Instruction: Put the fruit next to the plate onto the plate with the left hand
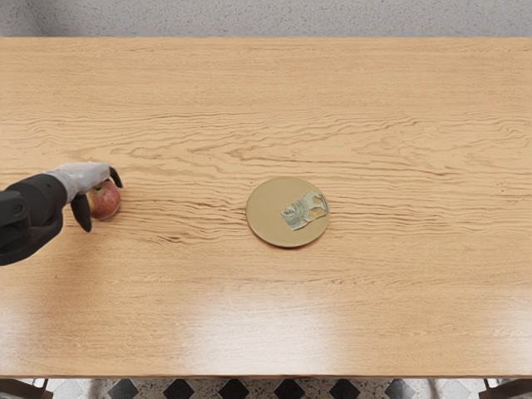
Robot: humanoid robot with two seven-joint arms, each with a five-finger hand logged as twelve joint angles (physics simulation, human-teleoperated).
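Fruit (105, 201) rests on the counter (332, 100), well apart from the plate (268, 212). Left robot hand (83, 179) curls its fingers around it; lifting and placing are not yet done.

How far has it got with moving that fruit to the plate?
Reaching looks done: the left hand has its fingers around the apple. That grasp is what is in hand; the apple seems to sit on the table. Left: carrying it across to the plate, which holds no fruit yet.
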